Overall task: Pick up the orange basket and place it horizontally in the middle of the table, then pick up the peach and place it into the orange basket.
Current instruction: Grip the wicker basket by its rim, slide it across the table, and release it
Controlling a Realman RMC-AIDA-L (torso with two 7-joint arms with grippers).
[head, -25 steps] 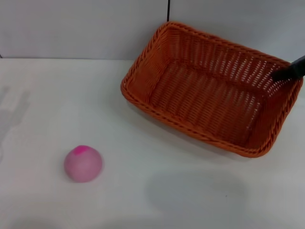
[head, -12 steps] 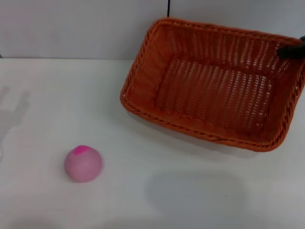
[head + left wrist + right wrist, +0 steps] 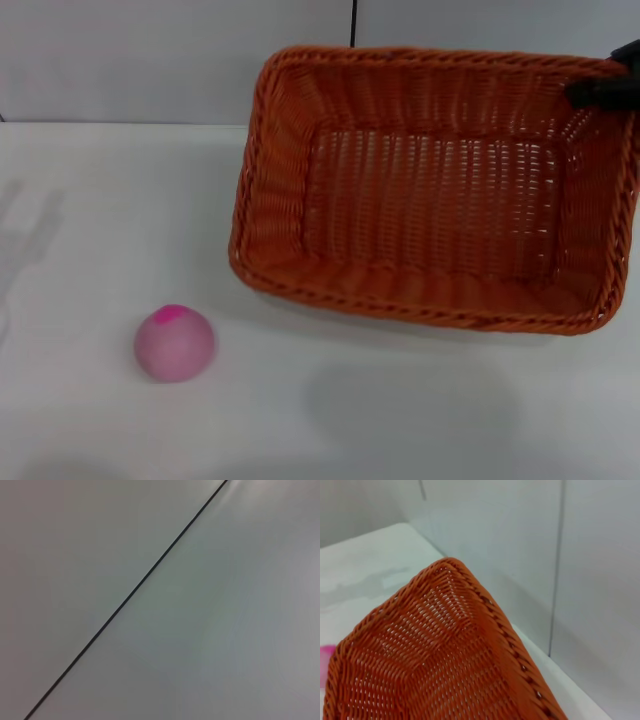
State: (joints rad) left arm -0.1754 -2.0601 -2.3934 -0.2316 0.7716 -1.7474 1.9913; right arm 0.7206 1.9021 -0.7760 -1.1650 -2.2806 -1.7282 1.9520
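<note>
The orange basket (image 3: 420, 200) fills the upper right of the head view, its long sides running left to right, its open top facing up and nothing inside. It looks raised off the white table (image 3: 100, 200). My right gripper (image 3: 603, 90) shows as a black finger at the basket's far right corner, shut on the braided rim. The right wrist view looks down along that rim into the basket (image 3: 435, 655). The peach (image 3: 174, 343), pale pink with a magenta patch, rests on the table at the near left, well apart from the basket. My left gripper is out of view.
A grey panelled wall (image 3: 150, 60) with a dark vertical seam stands right behind the table's far edge. The left wrist view shows only that wall. White tabletop stretches in front of the basket and around the peach.
The basket has turned from a slanted pose to lie left-right, has come up larger in view and shifted left. The right gripper moved with its far right corner. The peach stayed put.
</note>
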